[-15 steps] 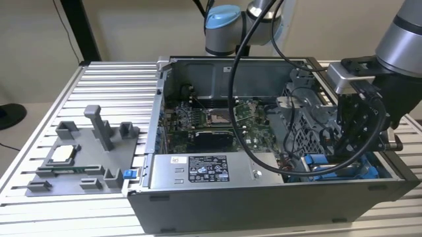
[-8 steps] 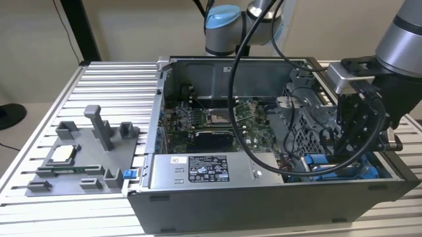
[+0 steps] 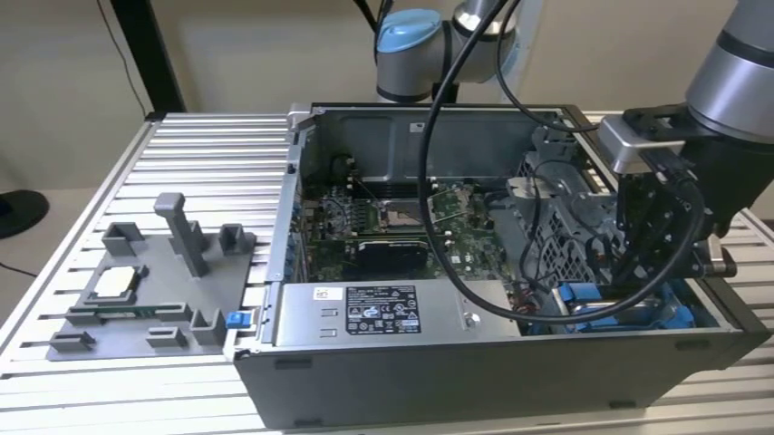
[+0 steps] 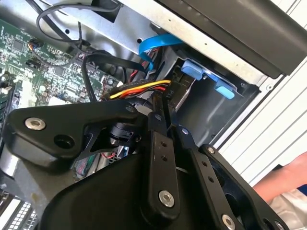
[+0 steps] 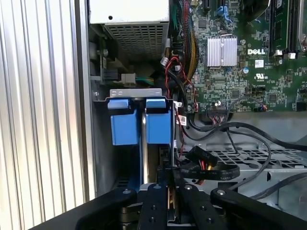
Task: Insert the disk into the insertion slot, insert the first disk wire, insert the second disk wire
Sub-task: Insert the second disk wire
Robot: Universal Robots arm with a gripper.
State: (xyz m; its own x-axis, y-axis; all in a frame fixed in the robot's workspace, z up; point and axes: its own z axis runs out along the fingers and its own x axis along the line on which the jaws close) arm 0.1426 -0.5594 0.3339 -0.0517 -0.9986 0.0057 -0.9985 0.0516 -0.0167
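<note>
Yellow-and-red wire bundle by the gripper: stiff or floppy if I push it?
The wire bundle is probably floppy: its thin strands curve loosely, so a push would likely bend it. Its black plug looks rigid, likely the better handle. Probably light too.

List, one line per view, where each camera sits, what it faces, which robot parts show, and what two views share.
Exterior view: off the arm, above one long side of the open computer case, facing its motherboard; the arm reaches in at this view's right.
First wrist view: on the arm, facing the blue-tabbed insertion slot; gripper in the foreground.
Second wrist view: on the arm, facing the slot's blue tabs; gripper in the foreground.
Shared: both wrist views show the gripper near the slot, closed on a wire connector.
</note>
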